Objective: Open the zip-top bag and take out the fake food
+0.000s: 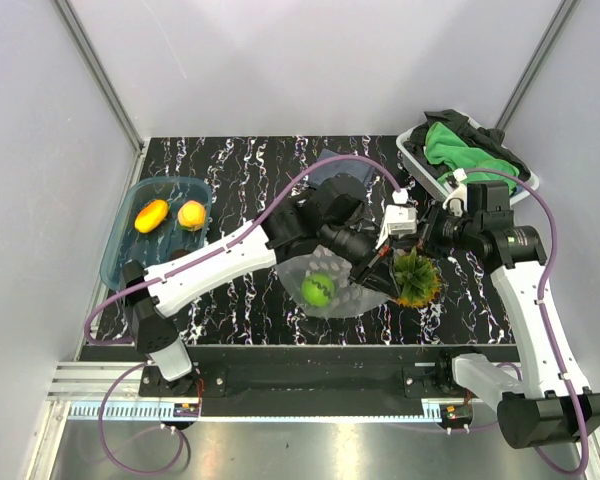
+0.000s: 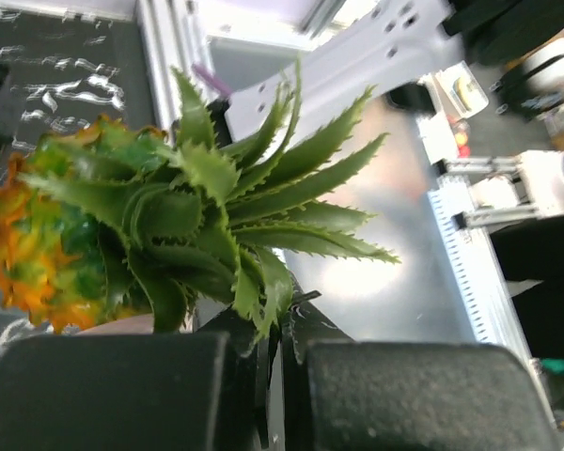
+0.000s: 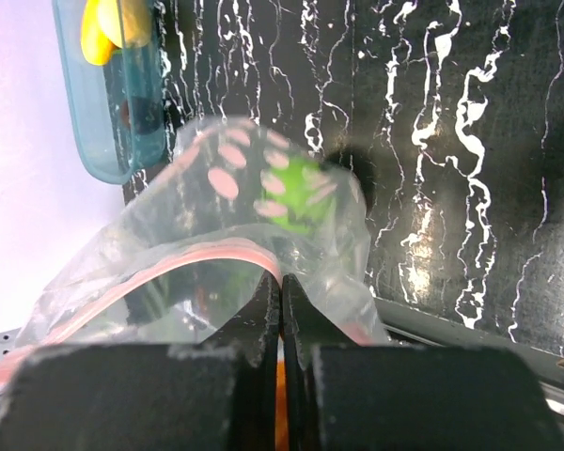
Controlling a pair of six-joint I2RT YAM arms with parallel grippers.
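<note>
Right jaws are clamped shut on the pink zip strip [image 3: 169,268] of the zip-top bag [image 1: 352,298], pinching the mouth edge. The bag lies in the middle of the table [image 1: 230,170] between the two arms, with the green ball [image 1: 318,290] inside it. Left jaws are closed on the leafy crown of the spiky pineapple piece [image 1: 417,280], which sits just beside the bag's mouth and looks clear of the plastic. Two orange-yellow pieces [image 1: 151,215] are in the blue tub [image 1: 120,250] at far left. Handling read: the bag is thin crinkly film with no stiffness and will sag and slide. The zip strip is the only firm hold, and one lip only, or the mouth pinches shut. The pineapple looks like light hollow plastic. Its leaves are bendy and tapered, so a tip grip could slip and lower on the crown is safer. The ball is smooth and will roll, so it's probably easier tipped out than pinched.
</note>
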